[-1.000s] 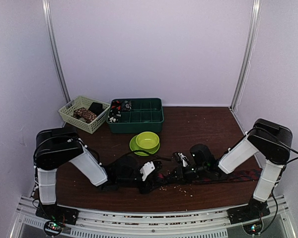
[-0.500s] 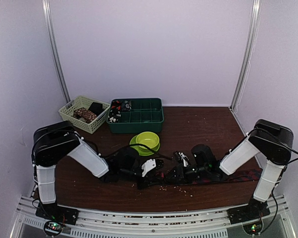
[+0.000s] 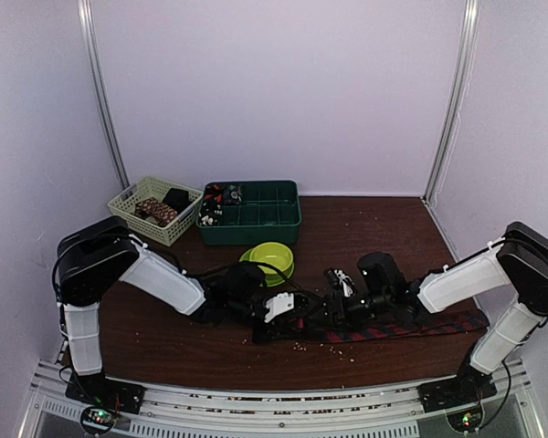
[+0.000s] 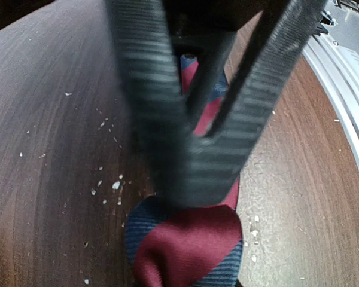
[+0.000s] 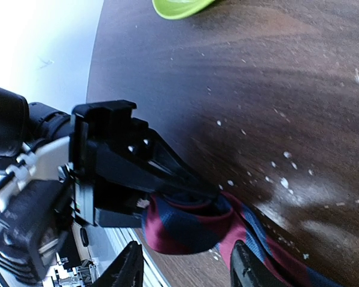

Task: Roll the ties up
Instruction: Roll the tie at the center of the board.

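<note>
While the left gripper pinched the folded end of the tie, its two ribbed fingers met in a narrow V over the red and navy cloth. The fold bulged out just below their tips. Seen from the right wrist, that same end sat wedged in the black jaws, a small loop of striped fabric resting on the table.

The right gripper hung low just beside the fold with its fingers spread. The striped loop lay just ahead of the gap between them. Whether either tip touched the cloth could not be told.

From above, both grippers were low at the middle of the table, almost nose to nose. The left one was at the tie's left end and the right one just to its right. The rest of the tie ran flat from there toward the right side, passing under the right arm. Pale crumbs lay scattered on the table round the fold.

The bowl stood just behind the grippers, apart from the tie. Farther back sat a tray and a basket. Dark things lay in both, too small to make out.
</note>
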